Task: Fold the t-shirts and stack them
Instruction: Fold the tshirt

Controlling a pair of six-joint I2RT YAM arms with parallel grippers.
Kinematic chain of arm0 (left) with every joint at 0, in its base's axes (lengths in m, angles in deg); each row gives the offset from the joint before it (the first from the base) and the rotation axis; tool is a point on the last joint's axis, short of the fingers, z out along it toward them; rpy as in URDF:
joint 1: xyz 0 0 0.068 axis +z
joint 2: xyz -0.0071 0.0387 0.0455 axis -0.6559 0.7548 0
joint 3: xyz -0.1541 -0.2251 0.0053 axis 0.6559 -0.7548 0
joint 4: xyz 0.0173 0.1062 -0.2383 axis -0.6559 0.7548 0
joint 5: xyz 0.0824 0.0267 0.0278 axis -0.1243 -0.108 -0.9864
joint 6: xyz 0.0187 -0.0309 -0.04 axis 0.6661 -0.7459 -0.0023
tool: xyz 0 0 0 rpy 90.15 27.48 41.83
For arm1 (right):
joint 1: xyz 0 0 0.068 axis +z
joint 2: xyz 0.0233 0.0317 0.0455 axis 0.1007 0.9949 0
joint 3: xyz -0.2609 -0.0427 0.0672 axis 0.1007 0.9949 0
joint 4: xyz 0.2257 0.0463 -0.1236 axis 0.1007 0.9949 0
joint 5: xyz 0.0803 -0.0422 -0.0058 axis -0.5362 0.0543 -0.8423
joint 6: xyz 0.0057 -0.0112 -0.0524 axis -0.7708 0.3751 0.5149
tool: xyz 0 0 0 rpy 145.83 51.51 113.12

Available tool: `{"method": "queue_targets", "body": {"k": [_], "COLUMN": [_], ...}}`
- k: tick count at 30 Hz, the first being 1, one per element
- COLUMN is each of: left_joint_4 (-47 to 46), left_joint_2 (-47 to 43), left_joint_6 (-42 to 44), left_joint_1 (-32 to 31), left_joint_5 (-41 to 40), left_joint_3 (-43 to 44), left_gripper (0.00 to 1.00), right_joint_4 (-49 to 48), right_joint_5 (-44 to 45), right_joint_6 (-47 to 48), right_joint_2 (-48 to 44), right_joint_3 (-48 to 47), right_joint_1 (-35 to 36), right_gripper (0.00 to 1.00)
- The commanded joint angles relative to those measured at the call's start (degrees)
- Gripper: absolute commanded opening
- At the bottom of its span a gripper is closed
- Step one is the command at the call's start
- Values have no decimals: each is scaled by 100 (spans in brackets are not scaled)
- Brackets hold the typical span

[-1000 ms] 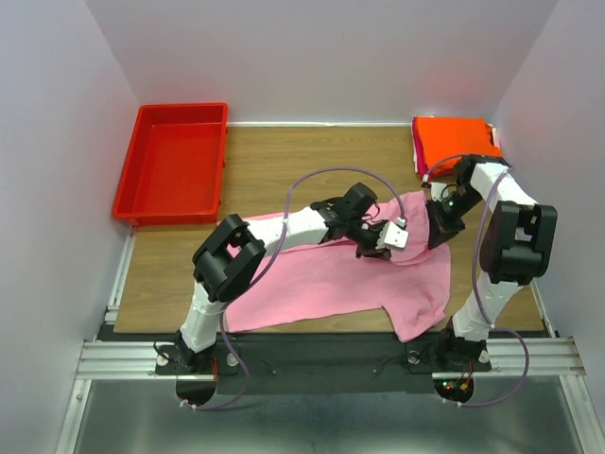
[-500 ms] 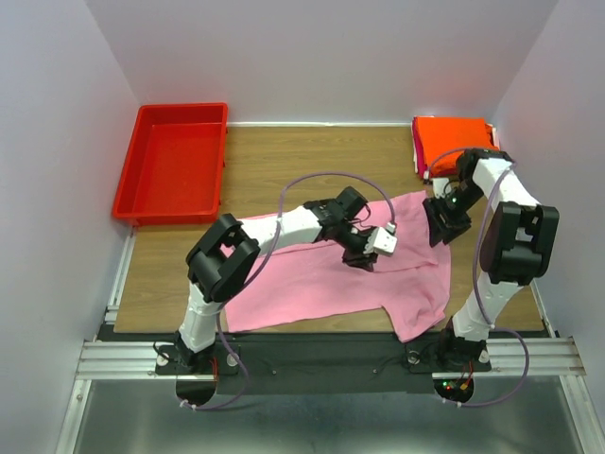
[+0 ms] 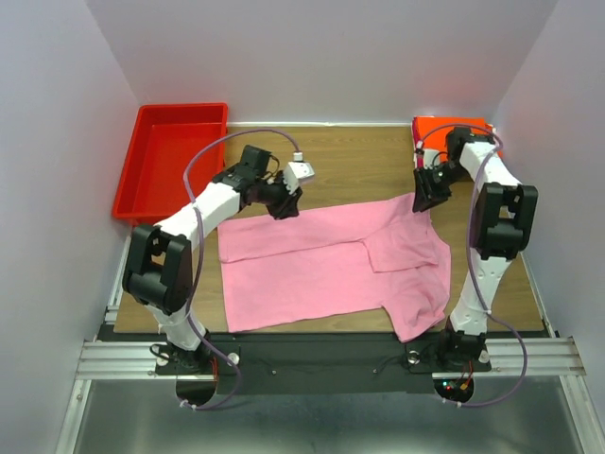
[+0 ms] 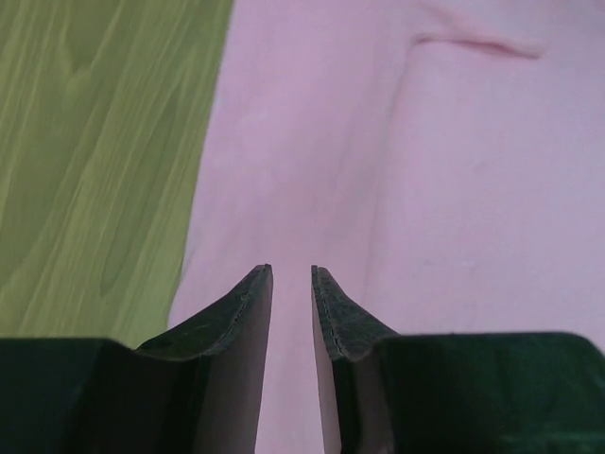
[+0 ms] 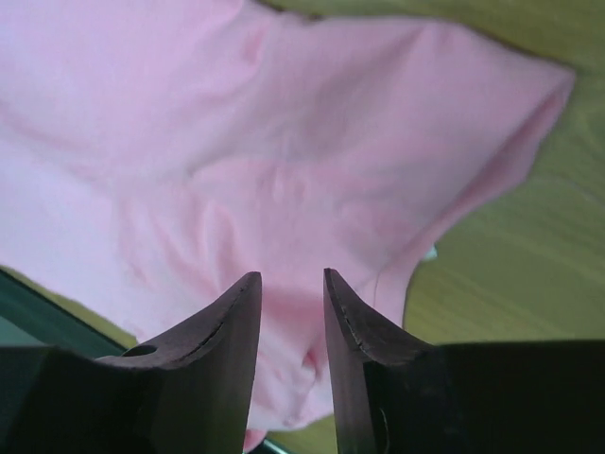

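Observation:
A light pink t-shirt [image 3: 321, 270] lies partly folded over across the wooden table, a sleeve hanging toward the front right. My left gripper [image 3: 284, 202] hovers over its back edge, between the left corner and the middle, jaws slightly apart and empty over pink cloth [image 4: 454, 170] in the left wrist view [image 4: 292, 270]. My right gripper [image 3: 423, 197] is at the shirt's back right corner, open and empty over the cloth [image 5: 284, 142] in the right wrist view [image 5: 291, 274]. A folded bright orange t-shirt [image 3: 440, 126] lies at the back right, partly hidden by my right arm. I cannot make out the darker pink-red shirt.
A rigid red plastic tray [image 3: 175, 161] stands at the back left. White walls close in the table on three sides. Bare wood [image 3: 350, 165] shows behind the shirt, left of it [image 4: 95, 142] and beside its right corner [image 5: 529, 265].
My left gripper swept from the shirt's middle to its back edge, and the folded-over part still lies folded over. My right gripper moved back a little toward the orange shirt.

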Motion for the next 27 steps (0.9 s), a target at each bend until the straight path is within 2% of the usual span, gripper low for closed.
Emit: {"method": "queue_targets", "body": {"k": [1,3,7,15,18,24,27], "left_joint_4": [400,330,408,786,1048,1488,1725], "left_joint_2": [-121,-139,53,730,1370,2048,2488], "left_joint_6": [-716,-891,-1067,-1419,-1463,-1341,-1209], "left_joint_1": [489,744,859,1018,1114,1501,1571], "left_joint_5": [-711,-904,-1703,-2065,-2241,-2303,-2303], "left_joint_3": [-333,-465,-580,-361,34,1009,1826], "left_gripper": [33,33,34,35,35,33,32], "right_joint_4": [-943,-1120,-1454,-1815,-1859,-1964,-2009], "right_joint_5": [-29,155,603,1588,1729,1914,1826], "right_joint_6": [-436,-507,-586,-735,-762,-788,-867], "right_joint_2": [292,441,618,618,697,794,917], "right_joint_3": [-194,-211,-80,412,457,404,194], "right_joint_1": [223,233,233,127,4,-66,-66], "right_gripper": [38,37,37,33,33,33,34]}}
